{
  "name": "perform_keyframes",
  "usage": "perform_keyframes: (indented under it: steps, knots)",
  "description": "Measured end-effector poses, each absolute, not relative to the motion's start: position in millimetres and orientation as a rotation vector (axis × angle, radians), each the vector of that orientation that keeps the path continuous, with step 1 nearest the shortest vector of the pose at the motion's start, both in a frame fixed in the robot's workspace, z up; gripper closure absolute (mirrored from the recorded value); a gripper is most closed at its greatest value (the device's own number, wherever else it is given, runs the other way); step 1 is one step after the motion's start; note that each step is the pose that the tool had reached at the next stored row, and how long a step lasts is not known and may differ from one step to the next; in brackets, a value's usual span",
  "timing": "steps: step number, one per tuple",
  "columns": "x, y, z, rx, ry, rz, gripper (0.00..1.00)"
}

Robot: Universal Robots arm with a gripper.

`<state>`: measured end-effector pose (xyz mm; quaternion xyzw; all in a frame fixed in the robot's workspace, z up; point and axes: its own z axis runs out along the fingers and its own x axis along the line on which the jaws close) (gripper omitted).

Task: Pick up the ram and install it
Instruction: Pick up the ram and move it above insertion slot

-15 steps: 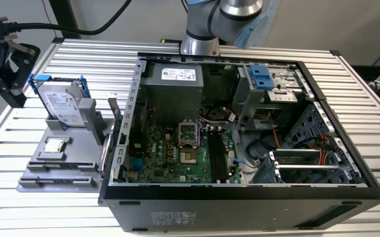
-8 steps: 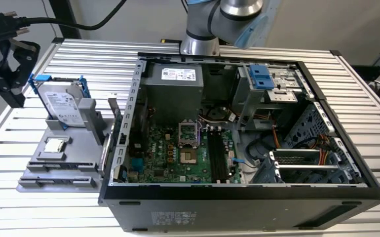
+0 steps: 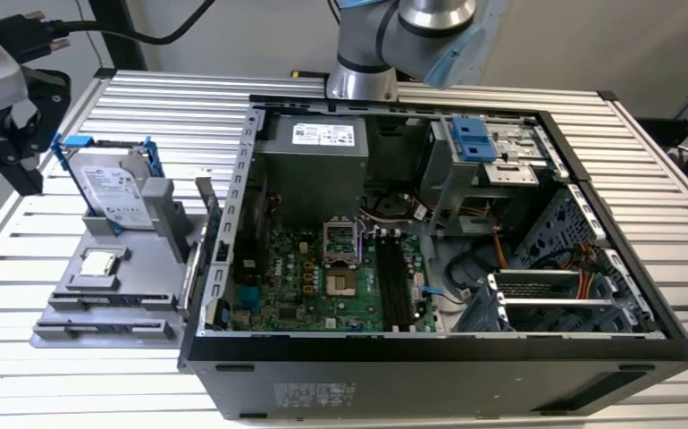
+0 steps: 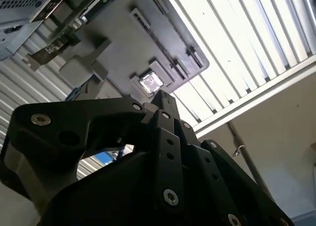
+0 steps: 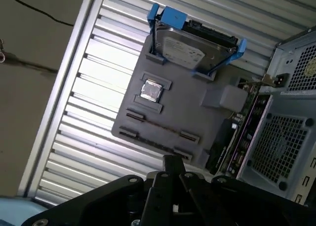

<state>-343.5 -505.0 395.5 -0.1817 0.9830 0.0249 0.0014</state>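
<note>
Tool (image 5: pixel 173 160) hung in the air with its pads pressed together and nothing between them, out past the tray (image 5: pixel 197 119) from the case (image 3: pixel 440 366), touching nothing. That grey tray lay on the desk (image 5: pixel 94 87) just beside the case's rear wall. The ram (image 5: pixel 222 142) stood on its long edge in the holders along the tray's front edge, a thin dark strip running toward the case, not yet picked up. Next to it sat the chip (image 5: pixel 150 91) in its pocket, and the drive (image 5: pixel 195 48) leaned upright in its blue bracket. Inside the case the long black slots (image 3: pixel 394 286) on the board looked bare.

By my reading the risk lay in the narrow gap between the rows of holders: a pad coming down there could catch the other row and knock the ram askew. A grip off the middle might let so thin a board tilt, and then it would meet a slot crooked and jam or bend
</note>
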Motion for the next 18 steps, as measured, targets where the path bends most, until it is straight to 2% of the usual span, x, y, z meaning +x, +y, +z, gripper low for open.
perform_keyframes:
  steps: [18]
  knots:
    - [-343.6,-505.0,395.5,-1.034,2.97,0.078,1.0]
